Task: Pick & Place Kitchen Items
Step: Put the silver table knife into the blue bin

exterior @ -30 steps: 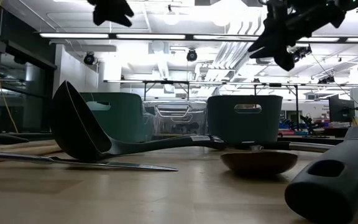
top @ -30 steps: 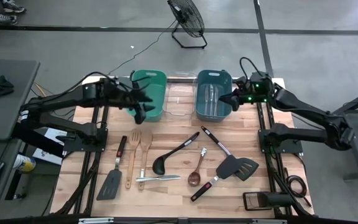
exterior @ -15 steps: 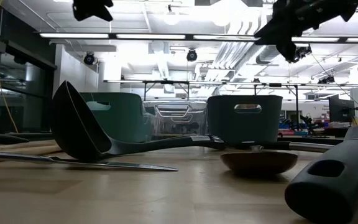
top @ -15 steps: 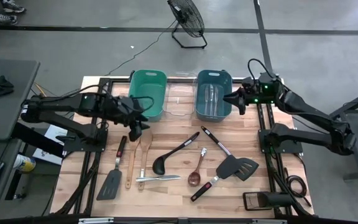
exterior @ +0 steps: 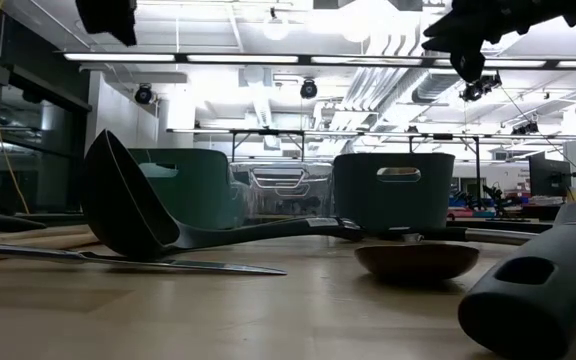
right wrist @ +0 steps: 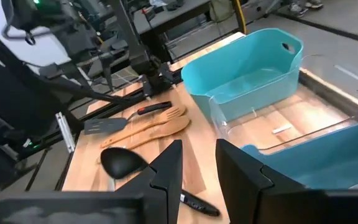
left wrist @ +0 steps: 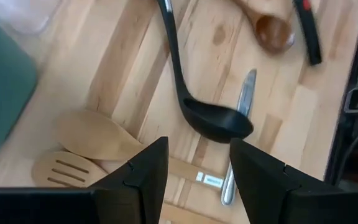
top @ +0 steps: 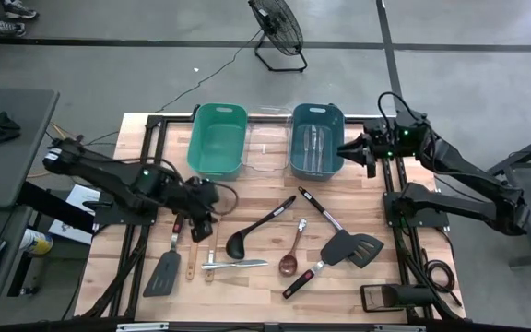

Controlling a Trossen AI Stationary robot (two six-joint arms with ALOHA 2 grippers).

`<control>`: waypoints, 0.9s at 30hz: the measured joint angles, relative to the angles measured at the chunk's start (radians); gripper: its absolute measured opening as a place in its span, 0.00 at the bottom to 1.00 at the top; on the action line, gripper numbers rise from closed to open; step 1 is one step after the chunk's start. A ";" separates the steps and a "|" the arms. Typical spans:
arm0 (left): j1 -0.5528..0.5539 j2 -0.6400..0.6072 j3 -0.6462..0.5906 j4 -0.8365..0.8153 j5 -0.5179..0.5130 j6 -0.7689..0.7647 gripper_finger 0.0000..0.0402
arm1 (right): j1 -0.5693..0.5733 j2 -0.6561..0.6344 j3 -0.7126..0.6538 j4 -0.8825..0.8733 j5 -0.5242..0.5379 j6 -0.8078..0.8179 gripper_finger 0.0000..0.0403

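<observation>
Kitchen utensils lie scattered flat across a wooden counter (top: 265, 281). At the left, a black solid spatula with a red-and-black handle (top: 168, 263) lies beside a wooden slotted spatula (top: 194, 249) and a wooden spoon (top: 213, 231), which lie side by side. A silver metal utensil (top: 235, 266) lies crosswise below them. In the middle, a black ladle (top: 258, 227) lies diagonally, bowl toward the near edge. Next to it rests a small wooden spoon (top: 291, 256). To the right lie a black spatula (top: 325, 217) and a black slotted turner with a red handle (top: 335, 256).
</observation>
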 joint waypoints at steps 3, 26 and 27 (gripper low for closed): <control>-0.015 0.039 0.000 -0.004 0.001 -0.001 0.42 | 0.021 0.000 0.000 -0.002 -0.001 0.000 0.22; -0.141 0.275 0.000 0.056 0.113 0.001 0.66 | 0.141 0.000 0.000 -0.098 0.255 0.011 0.22; -0.145 0.286 0.001 0.071 0.109 0.004 0.66 | 0.141 0.000 0.000 -0.100 0.254 0.011 0.22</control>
